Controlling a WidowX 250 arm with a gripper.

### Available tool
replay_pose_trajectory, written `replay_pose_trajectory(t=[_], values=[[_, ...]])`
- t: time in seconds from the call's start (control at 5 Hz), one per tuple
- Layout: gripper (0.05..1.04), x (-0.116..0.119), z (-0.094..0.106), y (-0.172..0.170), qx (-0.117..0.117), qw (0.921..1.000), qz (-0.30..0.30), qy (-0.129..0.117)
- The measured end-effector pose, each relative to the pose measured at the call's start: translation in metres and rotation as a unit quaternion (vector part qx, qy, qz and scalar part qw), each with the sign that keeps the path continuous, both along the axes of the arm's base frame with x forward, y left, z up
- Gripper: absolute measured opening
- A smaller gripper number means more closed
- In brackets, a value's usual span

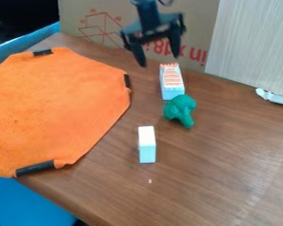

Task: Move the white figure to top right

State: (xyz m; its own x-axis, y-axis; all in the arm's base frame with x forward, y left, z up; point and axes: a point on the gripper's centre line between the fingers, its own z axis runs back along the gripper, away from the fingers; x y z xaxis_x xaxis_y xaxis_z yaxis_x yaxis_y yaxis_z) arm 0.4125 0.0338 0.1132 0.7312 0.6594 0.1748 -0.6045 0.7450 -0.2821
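Plainly, in the camera view the gripper hangs at the upper middle, the arm above it cut off by the top edge. Its fingers are spread, their tips pointing down. The white figure, a plain upright block, stands on the table just below the middle, right of the orange cloth and apart from it; its back is hidden.

Farther back, a green broccoli-like piece covers part of the lower end of a pale box with orange marks on top; whether the two touch is hard to tell. The cloth runs out past the left edge, with dark bands at its rim. A small pale speck lies in front of the white figure, too small to make out.

Behind, a cardboard sheet bears red lettering, upside down, and a red line drawing, the lettering partly hidden behind the fingers. A light panel rises at right, cut by the edge, as is a white object at its foot.
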Motion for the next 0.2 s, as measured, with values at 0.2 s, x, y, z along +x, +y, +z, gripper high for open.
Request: replay_pose_trajectory(t=[0.2], values=[[1.001, -0.0211, 0.0265, 0.0141, 0.001, 0.9998, -0.011, 0.017]])
